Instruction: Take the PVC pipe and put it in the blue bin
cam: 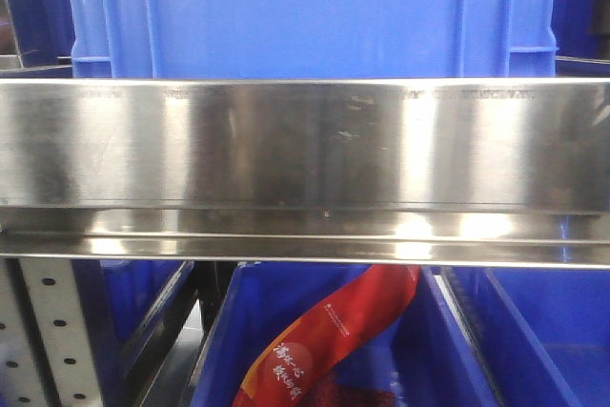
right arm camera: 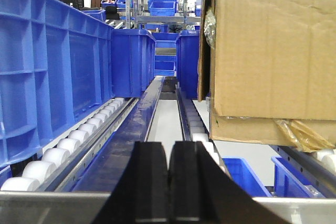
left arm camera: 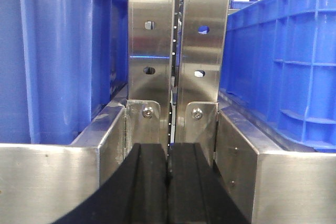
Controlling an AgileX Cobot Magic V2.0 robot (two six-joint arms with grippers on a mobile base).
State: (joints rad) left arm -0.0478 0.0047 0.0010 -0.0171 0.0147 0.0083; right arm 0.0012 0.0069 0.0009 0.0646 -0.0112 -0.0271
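in the left wrist view the left gripper (left arm camera: 169,182) sits nearest, its two black fingers pressed together with nothing between them. just past its tip stand two steel uprights (left arm camera: 178,40) with holes, bolted to a steel rail (left arm camera: 47,177). a blue bin (left arm camera: 58,51) stands on the left and another blue crate (left arm camera: 283,72) on the right.

in the right wrist view the right gripper (right arm camera: 169,182) is likewise closed and holds nothing. beyond it a roller track (right arm camera: 79,135) runs away, a cardboard box (right arm camera: 268,61) on the right.

no pvc pipe shows in any view, so its place relative to either claw cannot be told.

the front view shows a steel beam (cam: 305,150), a red bag (cam: 334,331) in a crate below.
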